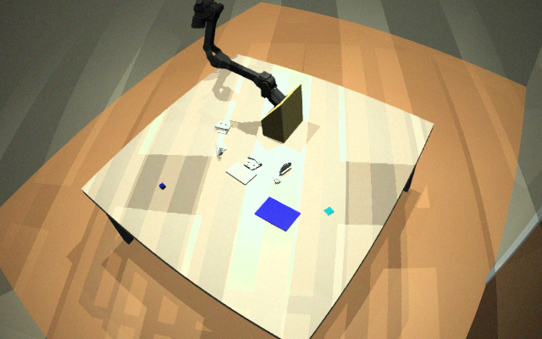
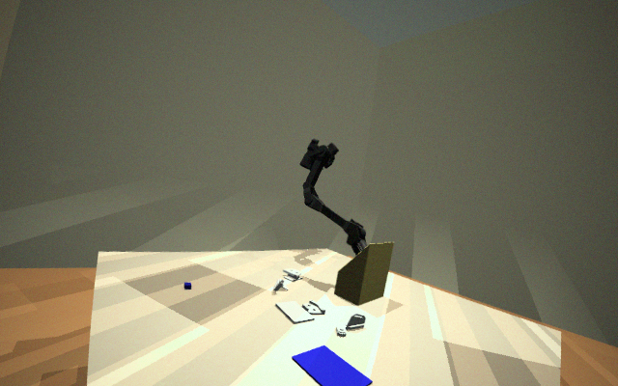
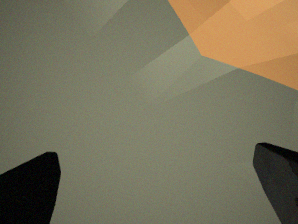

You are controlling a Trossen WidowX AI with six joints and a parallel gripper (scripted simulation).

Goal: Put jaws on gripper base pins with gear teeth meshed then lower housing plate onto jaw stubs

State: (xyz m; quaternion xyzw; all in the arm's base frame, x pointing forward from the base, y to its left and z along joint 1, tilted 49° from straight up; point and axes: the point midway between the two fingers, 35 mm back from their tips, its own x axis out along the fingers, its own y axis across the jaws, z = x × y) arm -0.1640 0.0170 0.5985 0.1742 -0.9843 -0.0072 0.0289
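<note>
Blue sheet (image 1: 277,213) (image 2: 332,367) is lying nearest in ext. view. Beyond it, flat white plate (image 1: 240,174) (image 2: 294,312) is resting on the table (image 1: 254,271) (image 2: 145,338) near small white pcs (image 1: 223,125) (image 2: 292,275) — exact IDs unclear. Olive block (image 1: 282,120) (image 2: 364,277) is standing farther back; gripper (image 1: 206,12) (image 2: 320,153) (image 3: 160,160) is hanging high beyond — approx. fully open, holding nothing.

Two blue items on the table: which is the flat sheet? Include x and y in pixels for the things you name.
The larger, brighter blue rectangle (image 1: 277,213), beside the cyan square (image 1: 329,211) in the top view; the other is a small dark-blue cube (image 1: 162,186) (image 2: 187,286).

Pale plate (image 1: 241,173) (image 2: 294,312) flat on table (image 1: 313,254) (image 2: 145,347); small pale part (image 1: 252,163) (image 2: 314,308) just beside, unassembled.
</note>
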